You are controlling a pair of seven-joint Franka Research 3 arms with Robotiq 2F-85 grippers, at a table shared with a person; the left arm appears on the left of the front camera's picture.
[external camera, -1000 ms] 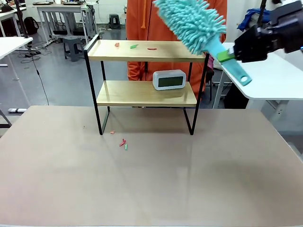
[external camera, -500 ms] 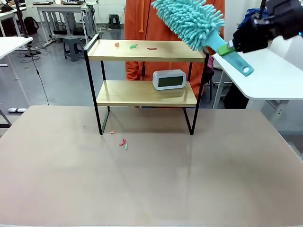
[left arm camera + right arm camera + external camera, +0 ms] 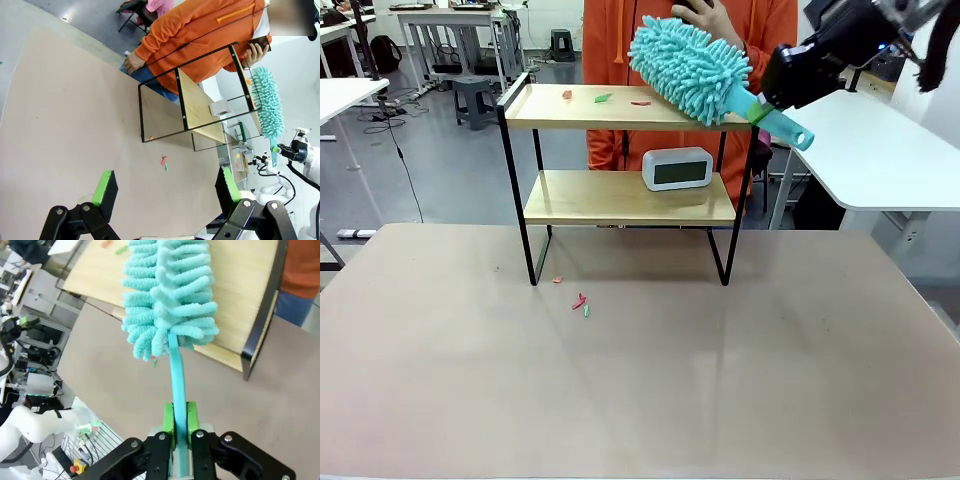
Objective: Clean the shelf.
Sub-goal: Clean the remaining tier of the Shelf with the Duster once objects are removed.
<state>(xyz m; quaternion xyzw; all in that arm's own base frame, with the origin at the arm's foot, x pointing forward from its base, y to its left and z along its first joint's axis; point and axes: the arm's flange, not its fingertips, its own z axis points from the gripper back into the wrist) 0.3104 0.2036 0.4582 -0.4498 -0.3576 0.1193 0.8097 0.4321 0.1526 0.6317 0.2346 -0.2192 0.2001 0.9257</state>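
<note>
The shelf stands at the table's far side, two wooden boards in a black frame. Small red and green scraps lie on its top board. My right gripper is shut on the handle of a teal fluffy duster, whose head hangs over the right end of the top board. In the right wrist view the duster rises from the shut gripper above the shelf board. My left gripper is open and holds nothing, well back from the shelf.
A white digital clock sits on the lower board. More scraps lie on the table before the shelf's left leg. A person in an orange top stands behind the shelf. A white table is at the right.
My right arm has carried the duster left and down, from above the shelf's right side to just over the right end of the top board. The left gripper is unchanged.
</note>
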